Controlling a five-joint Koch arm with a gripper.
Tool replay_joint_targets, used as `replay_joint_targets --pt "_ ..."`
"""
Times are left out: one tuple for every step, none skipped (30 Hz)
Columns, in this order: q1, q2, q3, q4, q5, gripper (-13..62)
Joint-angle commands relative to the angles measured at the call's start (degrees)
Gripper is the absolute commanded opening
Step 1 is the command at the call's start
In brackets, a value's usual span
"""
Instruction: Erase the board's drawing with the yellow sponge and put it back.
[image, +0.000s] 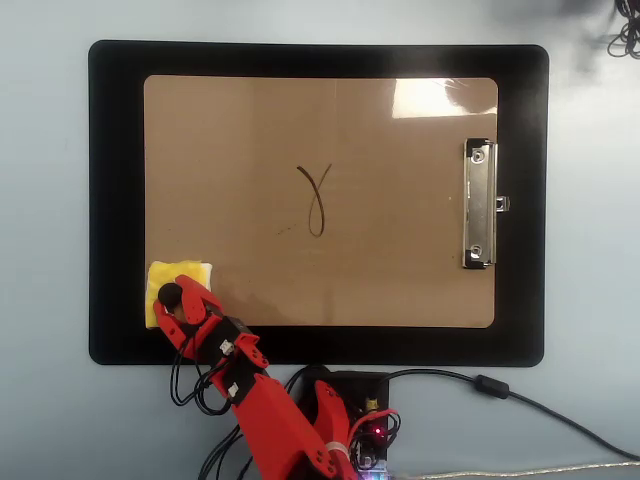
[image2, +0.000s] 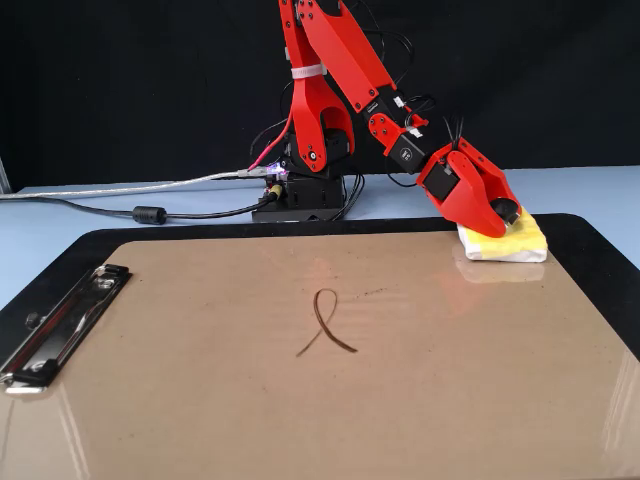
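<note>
While the drawing remains unerased, entries as follows.

Risk, grip: the round black knob (image: 170, 294) is small; jaws seated off-centre could slip off on lifting, leaving the yellow sponge (image: 186, 275) behind.
Risk, drag: the sponge lies about flush with the clipboard's edge at the black mat (image: 115, 200); a low pull could tip it or nudge the clipboard (image: 400, 280).
Risk, coverage: the drawing (image: 316, 200) lies mid-frame in the overhead view, well apart from the sponge; a tilted sponge might miss part of the loop.
Pincer: red gripper (image: 174, 304) nearly closed, jaws clenched around the knob; in the fixed view (image2: 503, 212) it presses onto the sponge top.
Sponge location: lower left of the overhead view, at the clipboard's corner.
</note>
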Motion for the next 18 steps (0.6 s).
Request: replay_joint_targets --pt "1.2 0.6 -2.0 -3.1 -1.0 -7.9" --pt "2.1 0.6 -2.2 -3.1 -1.0 -7.9" --pt "2.3 0.5 -2.3 -3.1 -1.0 -7.9" --pt "2.4 0.5 -2.7 -3.0 -1.1 -7.9" --pt "2.5 0.5 -3.2 -2.7 -1.1 -8.0" --pt "2.5 0.9 -3.3 -2.5 -1.4 -7.9" --pt "2.5 1.4 -3.8 -1.4 -2.5 -8.0" --pt "2.6 2.4 -4.3 0.2 -3.6 -8.0" --pt "3.0 4.8 -5.4 3.0 -5.1 -8.0" --pt "4.0 9.7 -7.2 9.4 -7.5 -8.0" --pt "5.3 13.1 -9.1 15.9 -8.8 -8.0" --pt "7.0 16.3 -11.5 23.8 -9.9 -8.0" --pt "10.1 20.3 -16.1 36.3 -10.6 -8.0" --pt "12.4 22.7 -20.0 45.5 -10.6 -8.0" --pt "14.9 24.3 -23.9 54.6 -10.6 -8.0" --pt "18.4 25.8 -28.2 65.2 -10.7 -8.0" --pt "21.2 26.6 -30.7 71.3 -10.4 -8.0" --pt "24.5 27.0 -32.4 75.2 -10.1 -8.0"
